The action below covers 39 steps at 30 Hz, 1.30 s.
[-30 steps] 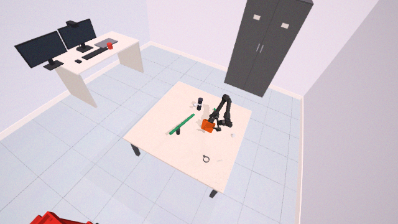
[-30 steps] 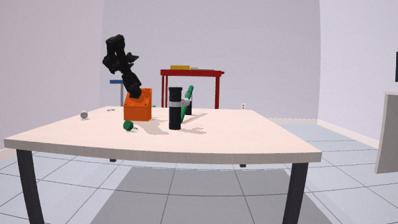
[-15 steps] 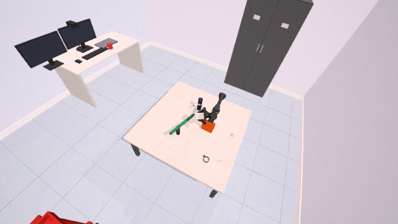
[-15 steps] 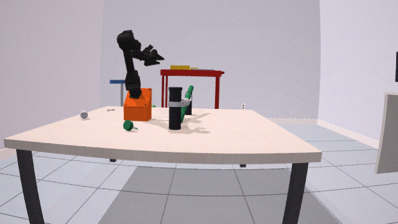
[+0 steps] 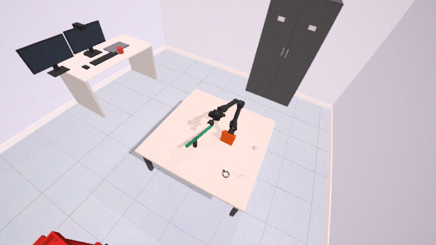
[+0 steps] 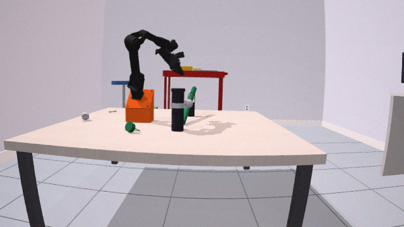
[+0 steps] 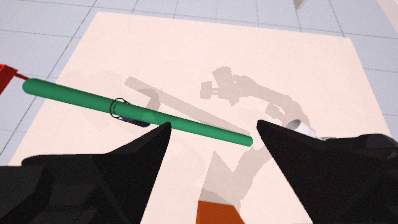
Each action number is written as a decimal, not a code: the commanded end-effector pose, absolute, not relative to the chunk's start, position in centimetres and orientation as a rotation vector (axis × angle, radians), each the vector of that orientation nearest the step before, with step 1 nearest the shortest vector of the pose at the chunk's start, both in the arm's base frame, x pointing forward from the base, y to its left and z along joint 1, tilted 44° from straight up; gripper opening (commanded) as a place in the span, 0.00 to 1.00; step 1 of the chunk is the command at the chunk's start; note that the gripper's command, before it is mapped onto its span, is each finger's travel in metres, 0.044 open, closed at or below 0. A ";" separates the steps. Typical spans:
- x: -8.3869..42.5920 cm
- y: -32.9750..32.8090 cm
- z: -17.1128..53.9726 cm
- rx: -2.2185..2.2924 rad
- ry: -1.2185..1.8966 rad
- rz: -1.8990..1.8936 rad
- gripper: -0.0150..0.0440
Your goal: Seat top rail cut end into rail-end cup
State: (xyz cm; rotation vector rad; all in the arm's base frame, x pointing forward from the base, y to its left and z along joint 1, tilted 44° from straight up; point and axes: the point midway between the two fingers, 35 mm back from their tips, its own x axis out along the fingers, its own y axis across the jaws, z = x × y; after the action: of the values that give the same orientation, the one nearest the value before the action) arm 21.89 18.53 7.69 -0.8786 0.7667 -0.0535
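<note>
The green rail (image 5: 201, 135) (image 6: 190, 102) (image 7: 185, 126) runs through the loop cap (image 7: 119, 108) on the small post (image 5: 195, 143). It slopes down, its cut end (image 7: 250, 141) low beside the big post (image 6: 177, 120), outside the cup. The light grey rail-end cup (image 6: 188, 103) (image 7: 301, 128) hangs on the brace band (image 6: 177, 105), which is round the upper half of the big post, some way below the post cap (image 6: 178, 90). My gripper (image 5: 210, 122) (image 6: 182, 74) (image 7: 213, 124) is open and empty above the rail's cut-end half. In the wrist view a finger partly hides the cup.
The orange arm base (image 5: 228, 137) (image 6: 139, 110) stands beside the rail. A green round part (image 6: 130, 127) lies near the big post. A small grey cup (image 5: 255, 148) (image 6: 85, 116) and a dark ring (image 5: 225, 173) lie farther off on the table (image 5: 170, 136) (image 6: 221, 148).
</note>
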 end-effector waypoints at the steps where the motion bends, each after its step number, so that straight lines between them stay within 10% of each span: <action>1: 24.7 14.7 8.6 -0.793 0.878 -0.191 1.00; 39: 29.5 0.6 17.6 -1.872 1.155 0.034 1.00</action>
State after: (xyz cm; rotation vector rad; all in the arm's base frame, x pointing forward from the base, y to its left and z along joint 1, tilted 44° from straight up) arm 29.54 1.00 17.43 -1.8350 1.1435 0.0243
